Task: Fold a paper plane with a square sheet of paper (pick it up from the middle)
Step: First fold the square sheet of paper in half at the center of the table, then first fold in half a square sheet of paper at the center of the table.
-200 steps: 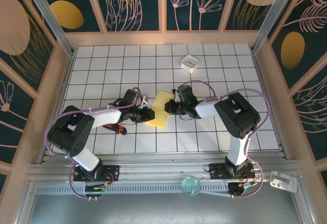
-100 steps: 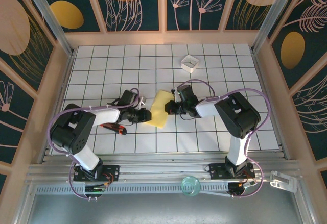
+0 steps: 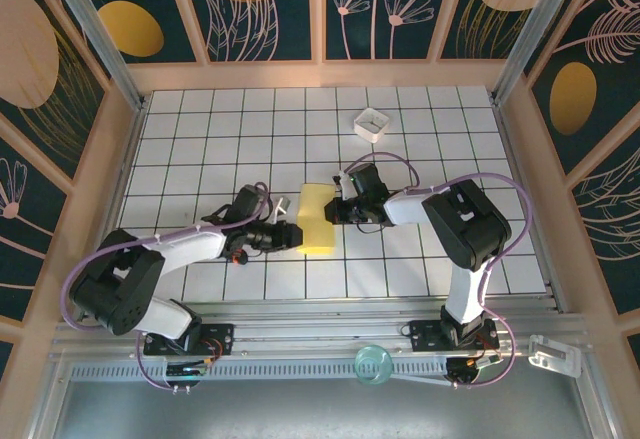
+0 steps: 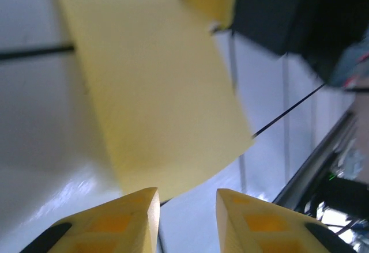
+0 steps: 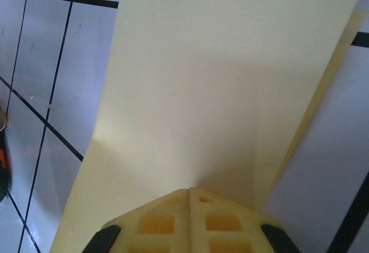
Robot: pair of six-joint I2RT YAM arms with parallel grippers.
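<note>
At the near left corner of the folded paper, the left gripper (image 4: 185,207) has its two yellow fingers (image 4: 115,224) a narrow way apart. Nothing sits in the gap between them. The yellow sheet of paper (image 3: 318,221) begins just ahead of these tips, its nearest edge almost level with them, and runs away from the gripper as a long rectangle lying over the grid lines. I cannot tell whether the tips touch that edge, because the wrist view is blurred.

Across the sheet from the left gripper, at the far right edge, the right gripper (image 5: 190,198) is closed tight, its fingertips meeting along one seam. The tips rest on top of the paper, which spreads out ahead of them and to their left. The sheet's right edge runs close by on their right, with a thin second layer showing along it. I cannot tell whether any paper is caught between the tips or whether they only press on it.

Around both grippers is the white tiled table (image 3: 400,279). Beyond the right gripper, towards the back wall and well apart from the paper, stands a small white square box (image 3: 373,124).
</note>
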